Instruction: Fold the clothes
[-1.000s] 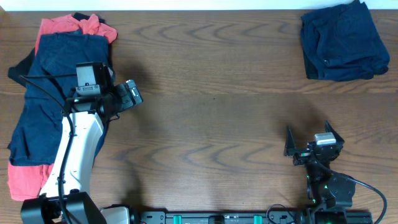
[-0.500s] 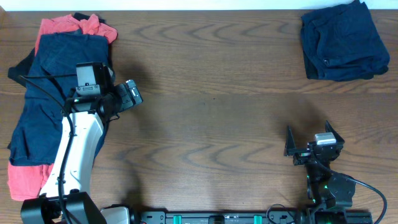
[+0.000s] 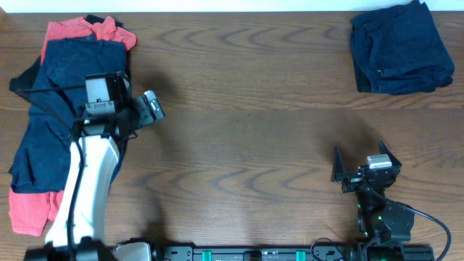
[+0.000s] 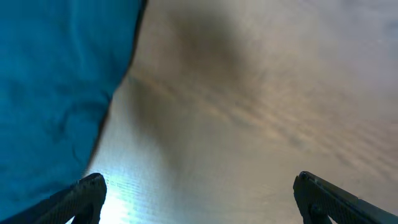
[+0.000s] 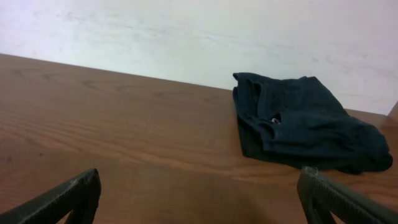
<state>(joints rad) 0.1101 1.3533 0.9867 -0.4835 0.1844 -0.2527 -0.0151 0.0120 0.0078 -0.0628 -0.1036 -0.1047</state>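
Since the whole bench is bare wood across its middle, what matters sits at its two ends, and the bigger lot is the unfolded pile of clothes along the left side. Its long axis runs from the far edge down toward the robot. A wide navy garment is spread loosely on top, coral-red pieces poke out at the far end and again at the near corner, and a sliver of black shows at the left rim. Over in the far right corner is a smaller navy stack, already squared up, with a few creases and a seam showing. The left gripper is by far the nearer one to the pile. It hangs just off the pile's right edge, over bare wood, so the fabric lies to its own left. Its wrist camera shows that too, blue cloth filling the left side and both fingers spread wide with nothing between them. I'd judge that arm has only to shift sideways onto the navy edge. The right gripper waits raised near the robot's base, well apart from either lot, jaws likewise parted and empty.
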